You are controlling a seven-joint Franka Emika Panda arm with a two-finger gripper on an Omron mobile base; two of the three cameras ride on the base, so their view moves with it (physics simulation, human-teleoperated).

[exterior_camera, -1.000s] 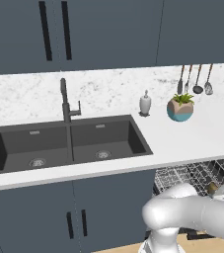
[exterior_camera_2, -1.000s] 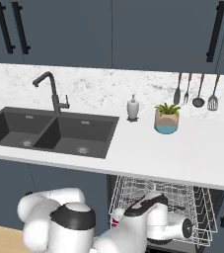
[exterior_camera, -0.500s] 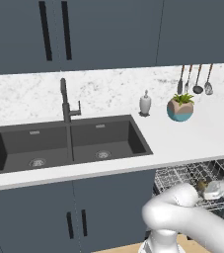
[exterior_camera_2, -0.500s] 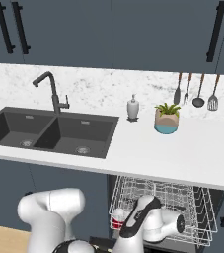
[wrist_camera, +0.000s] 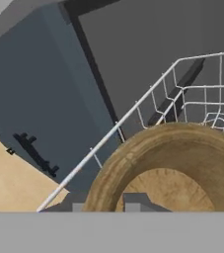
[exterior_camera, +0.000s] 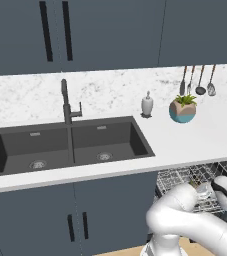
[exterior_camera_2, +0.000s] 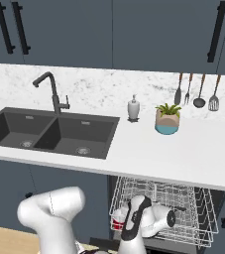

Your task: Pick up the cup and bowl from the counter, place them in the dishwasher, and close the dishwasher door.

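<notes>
A brown wooden bowl (wrist_camera: 168,163) looms close in the hand view, and its rim runs between my two fingertips. My gripper (wrist_camera: 111,205) is shut on that rim, low over the left front part of the dishwasher's pulled-out wire rack (exterior_camera_2: 183,198). A small red cup (exterior_camera_2: 117,224) sits in the rack's left front corner, beside my forearm. The rack (exterior_camera: 180,177) juts out under the white counter (exterior_camera_2: 183,154). The dishwasher door is down and mostly hidden beneath the rack.
On the counter stand a soap dispenser (exterior_camera_2: 133,108) and a potted plant (exterior_camera_2: 167,119); utensils (exterior_camera_2: 199,92) hang on the wall behind. A dark double sink (exterior_camera_2: 54,131) with a black tap lies left. Dark cabinets (wrist_camera: 39,99) and wooden floor (wrist_camera: 10,178) flank the rack.
My arm has folded down and forward, and the hand has dropped lower over the rack's left front. The cup, the rack and the counter items have stayed put.
</notes>
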